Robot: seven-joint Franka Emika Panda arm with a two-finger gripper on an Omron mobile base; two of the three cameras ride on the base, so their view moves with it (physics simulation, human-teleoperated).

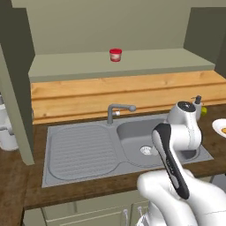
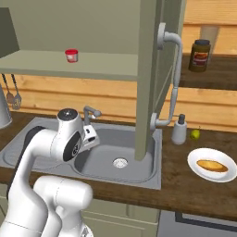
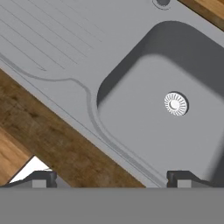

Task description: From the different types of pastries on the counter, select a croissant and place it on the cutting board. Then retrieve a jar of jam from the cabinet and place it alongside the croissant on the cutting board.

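A small jar with a red lid (image 1: 115,54) (image 2: 71,55) stands on the open cabinet's shelf above the sink. A golden-brown pastry (image 2: 212,165) lies on a white plate (image 2: 198,170) on the counter right of the sink; I cannot tell whether it is a croissant. The plate's rim (image 1: 219,127) also shows at the right edge of the left base view. My gripper (image 3: 111,179) hangs open over the sink basin (image 3: 144,113), its fingertips (image 3: 39,177) wide apart with nothing between them. The cutting board is out of view.
The open cabinet door (image 2: 148,78) with its long handle (image 2: 175,69) hangs over the sink's right side. A faucet (image 1: 115,110) stands behind the sink, a soap dispenser (image 2: 179,130) and a small green fruit (image 2: 195,134) right of it. A brown jar (image 2: 200,55) sits on a right-hand shelf.
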